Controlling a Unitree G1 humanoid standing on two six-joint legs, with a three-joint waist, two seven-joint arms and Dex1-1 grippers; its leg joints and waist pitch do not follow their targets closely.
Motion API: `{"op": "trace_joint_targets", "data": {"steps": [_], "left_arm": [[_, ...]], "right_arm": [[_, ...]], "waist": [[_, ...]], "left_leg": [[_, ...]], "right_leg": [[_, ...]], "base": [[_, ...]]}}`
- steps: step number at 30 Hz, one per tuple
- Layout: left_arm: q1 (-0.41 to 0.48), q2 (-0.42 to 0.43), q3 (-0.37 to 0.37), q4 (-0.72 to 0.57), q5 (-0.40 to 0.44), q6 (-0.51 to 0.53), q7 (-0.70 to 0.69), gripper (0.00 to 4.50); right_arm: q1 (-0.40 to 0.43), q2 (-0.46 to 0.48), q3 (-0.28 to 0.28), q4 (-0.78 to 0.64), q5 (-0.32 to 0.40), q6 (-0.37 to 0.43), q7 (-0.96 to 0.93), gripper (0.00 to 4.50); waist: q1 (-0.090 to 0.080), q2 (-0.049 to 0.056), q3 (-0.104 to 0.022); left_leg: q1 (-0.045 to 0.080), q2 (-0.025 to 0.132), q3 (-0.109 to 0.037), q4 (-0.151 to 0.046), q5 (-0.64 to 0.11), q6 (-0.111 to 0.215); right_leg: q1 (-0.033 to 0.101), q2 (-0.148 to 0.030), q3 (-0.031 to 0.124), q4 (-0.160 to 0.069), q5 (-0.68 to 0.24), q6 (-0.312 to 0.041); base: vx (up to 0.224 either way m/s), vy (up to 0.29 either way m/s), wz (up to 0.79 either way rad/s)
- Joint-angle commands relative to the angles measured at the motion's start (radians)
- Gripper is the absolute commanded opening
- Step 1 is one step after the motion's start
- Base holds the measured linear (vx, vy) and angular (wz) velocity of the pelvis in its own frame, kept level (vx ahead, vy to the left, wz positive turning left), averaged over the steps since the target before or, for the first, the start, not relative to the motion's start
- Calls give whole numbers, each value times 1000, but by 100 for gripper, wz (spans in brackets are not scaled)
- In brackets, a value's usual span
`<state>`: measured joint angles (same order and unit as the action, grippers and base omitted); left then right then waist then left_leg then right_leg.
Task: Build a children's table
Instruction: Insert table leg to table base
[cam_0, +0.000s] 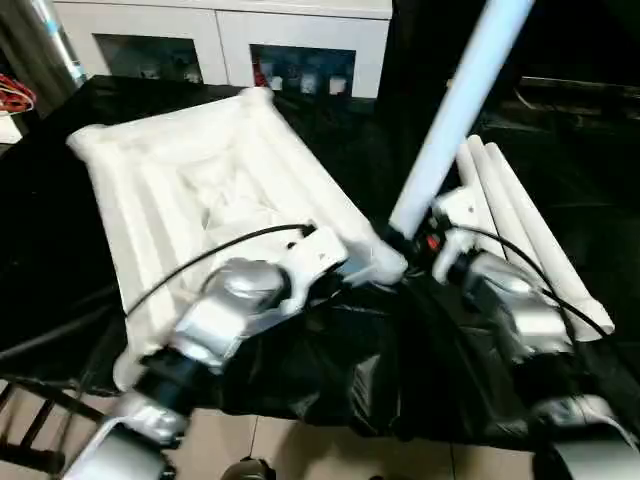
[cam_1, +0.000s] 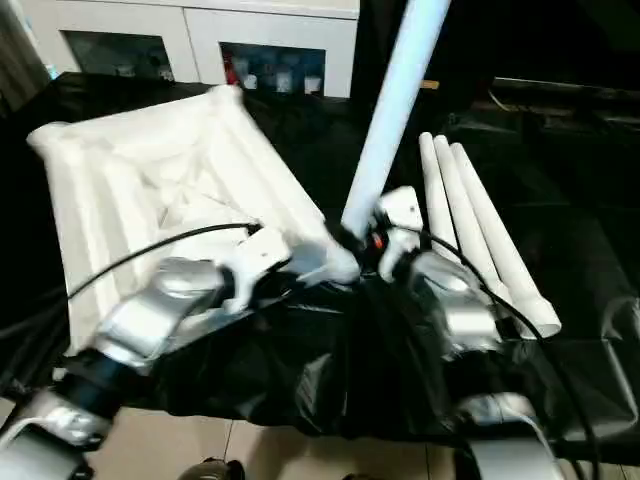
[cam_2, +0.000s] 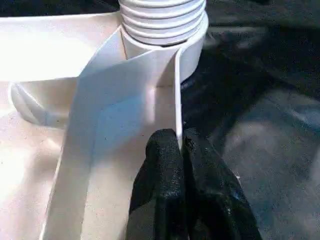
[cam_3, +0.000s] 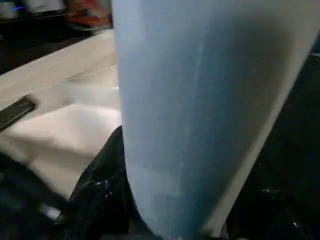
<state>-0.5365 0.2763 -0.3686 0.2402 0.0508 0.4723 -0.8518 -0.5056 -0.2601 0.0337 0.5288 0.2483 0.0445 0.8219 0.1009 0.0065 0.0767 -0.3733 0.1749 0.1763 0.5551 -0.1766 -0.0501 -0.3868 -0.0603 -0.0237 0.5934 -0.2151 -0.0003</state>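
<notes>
At the near edge of the black-covered surface (cam_0: 330, 370), the tabletop (cam_0: 190, 190) lies underside up, ribs showing, with its near right corner socket (cam_2: 165, 30) taking the first leg (cam_0: 455, 110). That leg stands tilted, rising away from the socket toward the far side. In the left wrist view its threaded end sits in the socket collar, though several threads are exposed, so I judge it not fully seated.

Holding that leg low down is the right gripper (cam_0: 425, 240), its jaws half-wide around the shaft. The left gripper (cam_2: 182, 150) is pinched nearly closed on the thin rim wall of the tabletop just beside the socket, steadying it.

Three more legs (cam_0: 520, 230) lie side by side toward the right edge, near the right arm. So roughly one leg of four is under way; three sockets remain bare.

Room is tight at this corner: both grippers crowd close together, and the tabletop's corner sits near the surface's near edge. Far and left areas look freer.
</notes>
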Motion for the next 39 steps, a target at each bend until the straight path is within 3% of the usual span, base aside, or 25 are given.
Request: {"op": "trace_joint_targets", "data": {"steps": [1, 6, 13, 19, 24, 32, 35, 36, 39], "left_arm": [[3, 13, -17, -11, -33, -44, -69, 0], [4, 67, -19, -8, -67, -102, -182, 0], [-20, 135, -24, 36, -92, -169, -325, 0], [-47, 132, -12, 98, -65, -191, -288, 0], [-50, 125, 0, 122, -57, -205, -271, 0], [-32, 117, 9, 109, -57, -210, -242, 0], [-20, 107, 15, 94, -59, -197, -222, 0], [-17, 106, 16, 92, -59, -197, -219, 0], [-2, 102, 27, 73, -62, -223, -200, 0]], "right_arm": [[66, -6, 114, 7, 9, 95, 136, 190], [99, -59, 148, -67, 30, 159, 259, 190], [146, -151, 252, -152, 5, 216, 434, 190], [156, -149, 262, -173, -14, 192, 427, 190], [160, -115, 213, -183, 1, 159, 355, 190], [200, -71, 104, -219, 38, 140, 234, 190], [238, -52, 50, -238, 66, 134, 182, 190], [250, -49, 42, -246, 73, 138, 174, 190], [290, -31, 7, -284, 85, 127, 126, 190]], "waist": [[2, -1, -46], [5, -2, -46], [23, -3, -55], [32, -3, -54], [38, -7, -61], [37, -5, -57], [39, -6, -61], [39, 3, -62], [39, 6, -66]], "left_leg": [[13, 56, -16, -61, -164, 84], [14, 56, -16, -61, -162, 78], [16, 60, -13, -54, -117, 92], [22, 62, -14, -59, -173, 56], [21, 60, -14, -54, -126, 61], [21, 61, -18, -61, -197, 31], [22, 60, -18, -58, -183, 34], [19, 59, -19, -58, -176, 34], [18, 58, -19, -54, -161, 39]], "right_leg": [[38, -78, 34, -62, -44, -262], [38, -77, 35, -61, -50, -258], [39, -79, 32, -51, 10, -269], [37, -85, 35, -58, -82, -266], [40, -84, 34, -49, -10, -268], [36, -87, 37, -57, -122, -243], [36, -86, 37, -54, -84, -245], [38, -85, 37, -52, -70, -246], [41, -84, 36, -48, -21, -249]], "base": [[0, 0, 0], [0, 0, 0], [0, 0, 0], [0, 0, 0], [0, 0, 0], [0, 0, 0], [0, 0, 0], [0, 0, 0], [0, 0, 0]]}}
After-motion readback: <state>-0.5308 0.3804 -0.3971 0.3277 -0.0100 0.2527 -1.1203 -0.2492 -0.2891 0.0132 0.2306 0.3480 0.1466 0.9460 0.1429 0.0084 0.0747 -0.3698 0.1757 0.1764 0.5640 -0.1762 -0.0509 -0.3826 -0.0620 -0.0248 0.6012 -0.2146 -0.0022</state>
